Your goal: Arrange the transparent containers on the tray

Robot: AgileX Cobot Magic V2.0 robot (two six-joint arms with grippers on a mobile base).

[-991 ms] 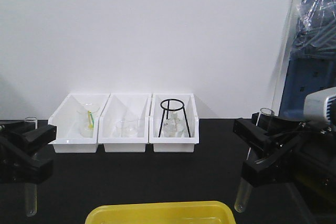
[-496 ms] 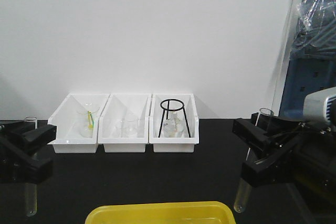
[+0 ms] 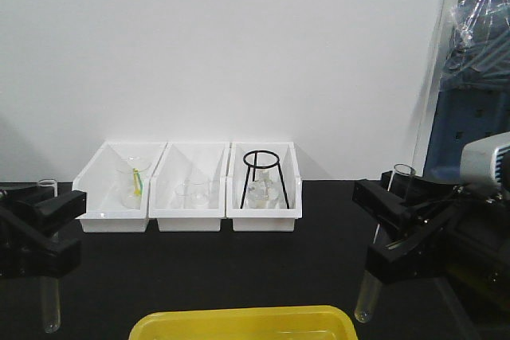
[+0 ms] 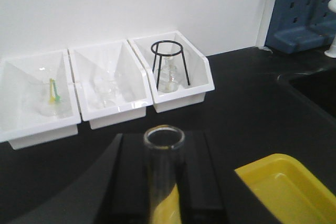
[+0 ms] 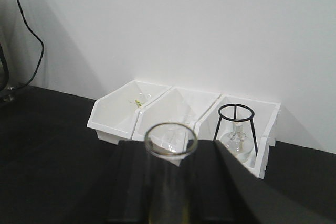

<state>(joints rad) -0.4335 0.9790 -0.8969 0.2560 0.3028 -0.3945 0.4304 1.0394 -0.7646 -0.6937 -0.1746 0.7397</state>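
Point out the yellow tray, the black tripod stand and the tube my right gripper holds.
tray (image 3: 239, 314): front-facing view, far rim.
tripod stand (image 3: 261, 166): front-facing view, front of ring.
test tube (image 3: 364, 296): front-facing view, rounded lower part.

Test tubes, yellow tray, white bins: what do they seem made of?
Left tube and right tube: clear glass by the look, transparent with bright rim glints, though clear plastic is possible. Yellow tray: opaque glossy plastic, moulded rounded rim. White bins: likely smooth white plastic, thin moulded walls.
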